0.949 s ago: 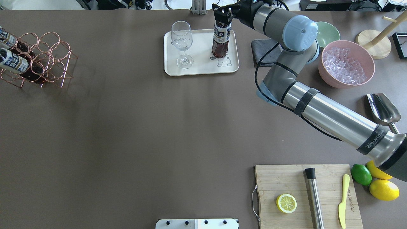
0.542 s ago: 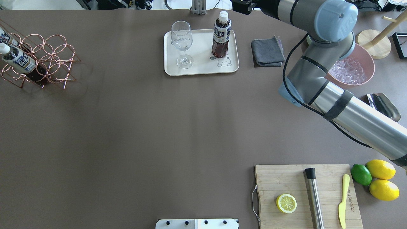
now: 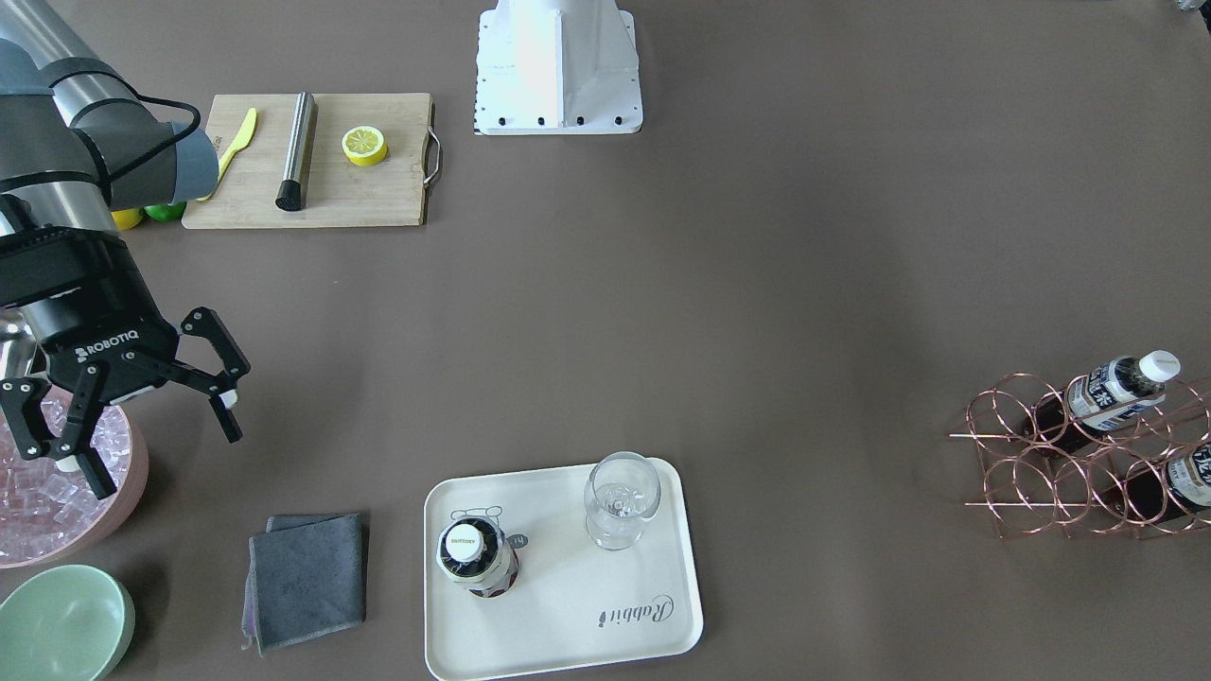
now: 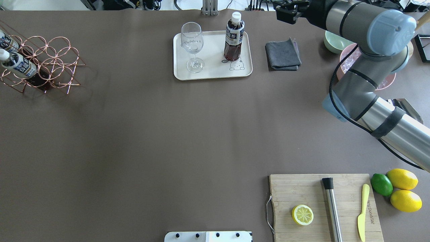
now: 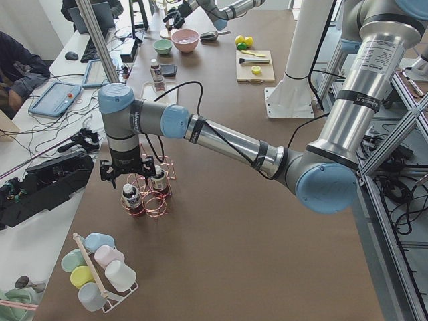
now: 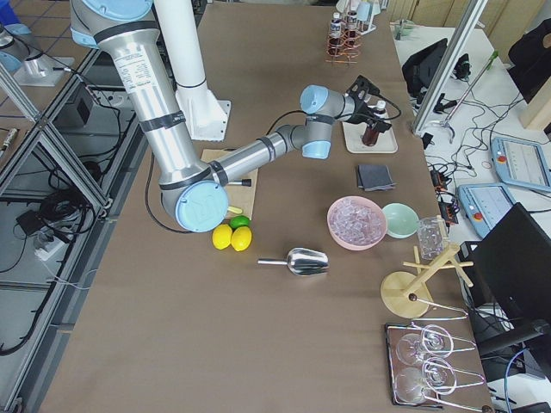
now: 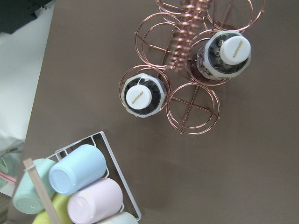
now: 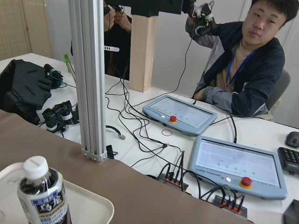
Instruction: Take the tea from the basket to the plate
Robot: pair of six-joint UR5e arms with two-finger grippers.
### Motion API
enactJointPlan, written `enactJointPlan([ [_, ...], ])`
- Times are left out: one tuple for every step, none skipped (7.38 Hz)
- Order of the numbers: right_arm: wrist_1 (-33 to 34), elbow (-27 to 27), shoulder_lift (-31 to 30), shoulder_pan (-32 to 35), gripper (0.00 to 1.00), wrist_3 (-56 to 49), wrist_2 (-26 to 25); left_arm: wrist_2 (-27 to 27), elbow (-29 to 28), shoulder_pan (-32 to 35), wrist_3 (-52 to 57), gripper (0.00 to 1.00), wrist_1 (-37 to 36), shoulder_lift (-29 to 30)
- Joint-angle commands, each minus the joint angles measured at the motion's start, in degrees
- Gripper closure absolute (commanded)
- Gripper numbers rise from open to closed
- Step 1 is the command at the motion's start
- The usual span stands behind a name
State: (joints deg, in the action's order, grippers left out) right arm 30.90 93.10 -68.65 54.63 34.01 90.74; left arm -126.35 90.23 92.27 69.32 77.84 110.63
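At the bench's operator-side edge, about midway along it, the cream-white rectangular plate carries the tea. This is a small clear plastic bottle of dark brown liquid with a white screw cap. It stands upright and ungripped on the plate end nearer the robot's right, just beside the grey bear drawing. A clear stemmed glass stands on the plate's other end, apart from the tea.

The rose-gold wire basket sits at the bench's end on the robot's left, with two like bottles in separate rings. A broad stretch of brown bench surface lies between basket and plate.

The right arm extends over the right half of the bench toward the operator-side edge. The right gripper is released, its fingers spread wide with nothing between them. It is raised above the bench near the pink bowl of ice cubes, well apart from the tea. A folded grey cloth lies between the plate and that bowl, and a mint-green bowl sits near the edge.

The left arm reaches to the bench's left end, wrist pointing straight down. The left gripper hangs above the basket; it is released, its fingers spread wide. A white wire rack of pastel cups stands near the basket.
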Motion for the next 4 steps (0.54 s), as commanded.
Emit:
enactJointPlan([
  [32.2, 19.4, -7.1, 5.2, 0.0, -4.2, 5.9, -5.2, -0.1, 0.9, -19.5, 0.01, -0.1, -4.6],
  [40.8, 21.9, -9.0, 9.1, 0.0, -11.3, 10.1, -7.4, -0.4, 0.5, -28.8, 0.01, 1.0, -6.1],
  [44.7, 21.9, -11.7, 16.5, 0.0, -13.7, 16.5, -10.1, -1.1, 0.3, -37.9, 0.02, 5.4, -8.6],
  [47.0, 21.8, -14.9, 20.7, 0.0, -14.9, 18.2, -11.5, -1.5, 0.2, -47.9, 0.01, 7.8, -10.8],
])
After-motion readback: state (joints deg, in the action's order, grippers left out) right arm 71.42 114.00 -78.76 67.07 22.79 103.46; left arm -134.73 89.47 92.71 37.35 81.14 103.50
